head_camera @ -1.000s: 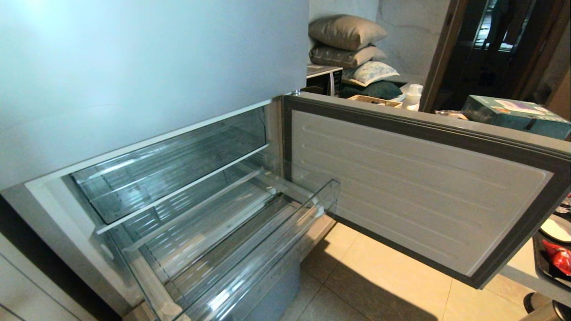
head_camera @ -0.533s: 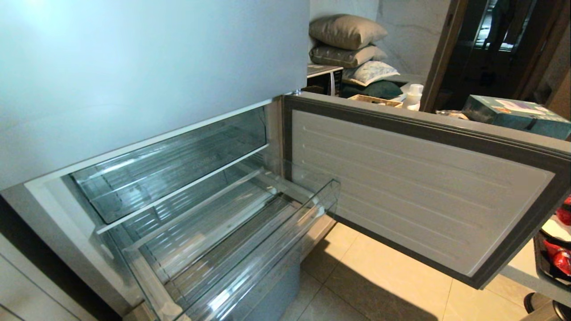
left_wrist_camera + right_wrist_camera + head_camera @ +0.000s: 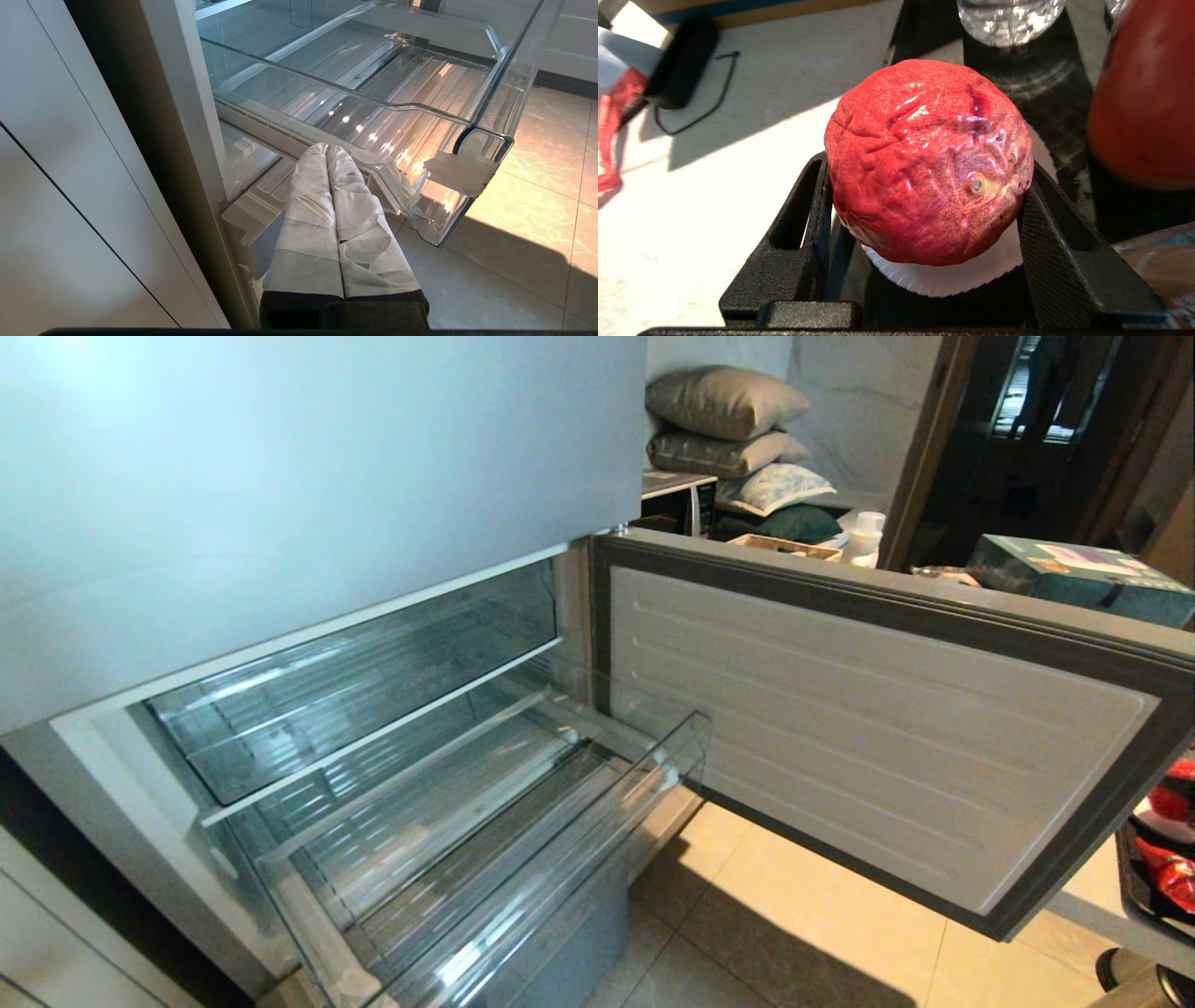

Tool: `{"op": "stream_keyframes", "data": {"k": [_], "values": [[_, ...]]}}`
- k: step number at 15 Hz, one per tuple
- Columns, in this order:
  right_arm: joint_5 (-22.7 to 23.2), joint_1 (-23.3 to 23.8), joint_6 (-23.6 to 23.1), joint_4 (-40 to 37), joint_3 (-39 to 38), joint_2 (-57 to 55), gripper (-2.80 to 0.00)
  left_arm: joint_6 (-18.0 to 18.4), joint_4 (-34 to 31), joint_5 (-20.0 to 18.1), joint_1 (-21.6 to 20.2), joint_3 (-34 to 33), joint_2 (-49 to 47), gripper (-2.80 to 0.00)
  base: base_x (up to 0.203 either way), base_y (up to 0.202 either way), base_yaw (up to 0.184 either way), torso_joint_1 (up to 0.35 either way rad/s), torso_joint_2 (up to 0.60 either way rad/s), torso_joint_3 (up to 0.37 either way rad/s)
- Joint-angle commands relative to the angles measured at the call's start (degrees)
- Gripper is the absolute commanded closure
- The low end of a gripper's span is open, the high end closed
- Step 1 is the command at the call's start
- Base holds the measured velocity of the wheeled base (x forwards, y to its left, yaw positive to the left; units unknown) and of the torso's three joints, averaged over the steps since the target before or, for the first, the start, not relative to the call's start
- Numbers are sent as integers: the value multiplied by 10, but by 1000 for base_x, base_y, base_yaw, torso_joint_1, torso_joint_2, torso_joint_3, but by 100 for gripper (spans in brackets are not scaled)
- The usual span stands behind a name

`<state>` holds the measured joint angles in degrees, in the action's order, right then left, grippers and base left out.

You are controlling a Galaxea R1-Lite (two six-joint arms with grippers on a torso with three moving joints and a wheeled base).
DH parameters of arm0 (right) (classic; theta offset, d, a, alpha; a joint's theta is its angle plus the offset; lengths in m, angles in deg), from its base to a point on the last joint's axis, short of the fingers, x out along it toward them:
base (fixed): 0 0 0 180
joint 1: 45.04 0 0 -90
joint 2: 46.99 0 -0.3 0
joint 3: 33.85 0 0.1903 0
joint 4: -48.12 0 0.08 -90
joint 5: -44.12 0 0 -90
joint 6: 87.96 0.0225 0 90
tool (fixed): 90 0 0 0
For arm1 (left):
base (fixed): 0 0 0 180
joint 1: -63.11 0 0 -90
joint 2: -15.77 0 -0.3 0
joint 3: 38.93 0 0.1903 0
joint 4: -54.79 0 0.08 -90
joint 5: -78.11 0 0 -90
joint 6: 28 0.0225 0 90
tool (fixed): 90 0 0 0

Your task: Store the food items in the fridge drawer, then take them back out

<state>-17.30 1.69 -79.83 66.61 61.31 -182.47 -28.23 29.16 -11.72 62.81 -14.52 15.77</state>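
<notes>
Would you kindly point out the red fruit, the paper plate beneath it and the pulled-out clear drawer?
red fruit [image 3: 927,158], right wrist view, middle of its wrinkled skin.
paper plate [image 3: 952,280], right wrist view, bare white rim under the fruit.
clear drawer [image 3: 597,840], head view, its transparent front wall.

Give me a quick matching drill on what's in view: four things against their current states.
1. wrinkled red round fruit
2. pulled-out clear plastic fridge drawer
3. left tool with white-wrapped fingers
4. lower grey fridge door

a. swung wide open
b. shut, idle beside the drawer's corner
c. empty
d. clamped between the black right tool fingers, above a white paper plate

Pairs: 1-d, 2-c, 3-b, 4-a
</notes>
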Motion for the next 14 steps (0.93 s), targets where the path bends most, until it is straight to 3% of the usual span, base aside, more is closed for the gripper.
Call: {"op": "stream_keyframes", "data": {"k": [1, 2, 9, 14], "values": [[2, -8, 1, 2, 5, -14, 0, 0, 0, 1, 0, 0, 0, 0, 0, 0, 0, 0, 0, 0], [3, -9, 0, 2, 6, -14, -280, 0, 0, 1, 0, 0, 0, 0, 0, 0, 0, 0, 0, 0], [1, -12, 4, 1, -8, 8, -280, 0, 0, 1, 0, 0, 0, 0, 0, 0, 0, 0, 0, 0], [2, -9, 3, 1, -90, 100, -280, 0, 0, 0, 0, 0, 0, 0, 0, 0, 0, 0, 0, 0]]}}
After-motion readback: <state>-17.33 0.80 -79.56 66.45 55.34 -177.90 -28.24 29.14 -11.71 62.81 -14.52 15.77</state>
